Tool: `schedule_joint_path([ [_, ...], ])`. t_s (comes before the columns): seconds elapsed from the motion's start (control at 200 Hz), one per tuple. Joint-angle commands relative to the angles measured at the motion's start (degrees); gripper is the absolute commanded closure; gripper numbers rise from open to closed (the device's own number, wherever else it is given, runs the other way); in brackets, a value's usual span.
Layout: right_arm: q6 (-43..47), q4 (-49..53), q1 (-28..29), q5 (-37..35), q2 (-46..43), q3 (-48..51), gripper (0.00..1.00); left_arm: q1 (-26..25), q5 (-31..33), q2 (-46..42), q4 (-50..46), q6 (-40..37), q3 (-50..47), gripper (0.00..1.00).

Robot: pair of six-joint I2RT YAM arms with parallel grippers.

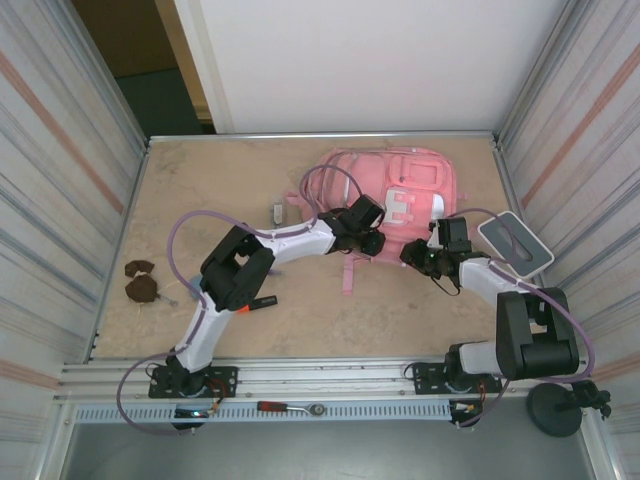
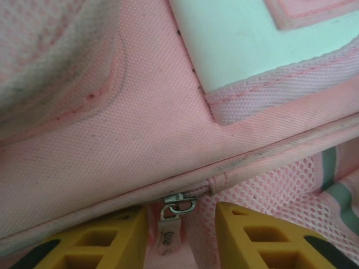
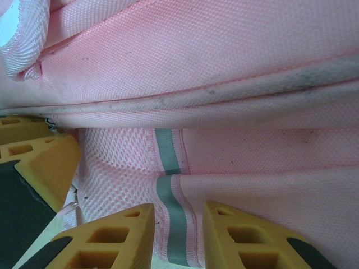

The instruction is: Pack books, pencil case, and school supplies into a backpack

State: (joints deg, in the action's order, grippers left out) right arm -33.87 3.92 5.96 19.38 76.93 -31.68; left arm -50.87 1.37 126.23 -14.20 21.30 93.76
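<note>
The pink backpack (image 1: 395,190) lies flat at the back middle of the table. My left gripper (image 1: 368,241) is at its near edge. In the left wrist view that gripper (image 2: 180,238) is open, and a metal zipper pull (image 2: 178,206) with its pink tab hangs between the yellow fingers. My right gripper (image 1: 413,256) meets the same edge from the right. Its fingers (image 3: 178,238) are part open over a fold of backpack fabric (image 3: 171,224) with a grey stripe beside pink mesh. A short orange-and-black marker (image 1: 262,301) lies near the left arm. The books and pencil case are out of view.
A small grey-white box (image 1: 278,212) sits left of the backpack. Two brown lumps (image 1: 141,283) lie by the left wall. A grey tray (image 1: 515,243) rests at the right wall. A pink strap (image 1: 348,272) trails toward me. Walls close in on both sides.
</note>
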Motion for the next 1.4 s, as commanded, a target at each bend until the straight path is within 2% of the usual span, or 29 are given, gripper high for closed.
schedule_joint_path([
  [0.0,1.17,2.56,-0.30,0.37,1.05,0.90,0.73,-0.30,2.24,3.40,-0.22,-1.50,0.82,0.67],
  [0.391,1.62,3.28,-0.63,-0.29,1.17,0.39,0.74,-1.42,3.92,3.15,0.21,-3.25,-2.31,0.81],
  [0.832,1.70,3.28,-1.61,-0.89,0.96,0.99,0.74,-1.49,4.11,-1.49,1.75,-6.59,-4.49,0.98],
  [0.932,1.79,3.23,-1.64,-0.78,1.08,0.92,0.74,-1.68,2.99,-1.24,2.00,-6.71,-4.59,0.98],
  [1.072,1.61,2.67,-1.65,-0.47,1.65,1.00,0.74,-2.81,1.79,0.77,2.33,-6.32,-4.15,0.90],
  [1.293,1.61,2.61,-1.65,-0.50,1.58,1.18,0.74,-3.25,6.70,2.99,1.06,-5.36,-3.76,0.82],
  [1.398,1.66,2.58,-1.63,-0.65,1.54,1.36,0.74,-3.23,6.50,3.48,1.50,-5.55,-3.81,0.82],
])
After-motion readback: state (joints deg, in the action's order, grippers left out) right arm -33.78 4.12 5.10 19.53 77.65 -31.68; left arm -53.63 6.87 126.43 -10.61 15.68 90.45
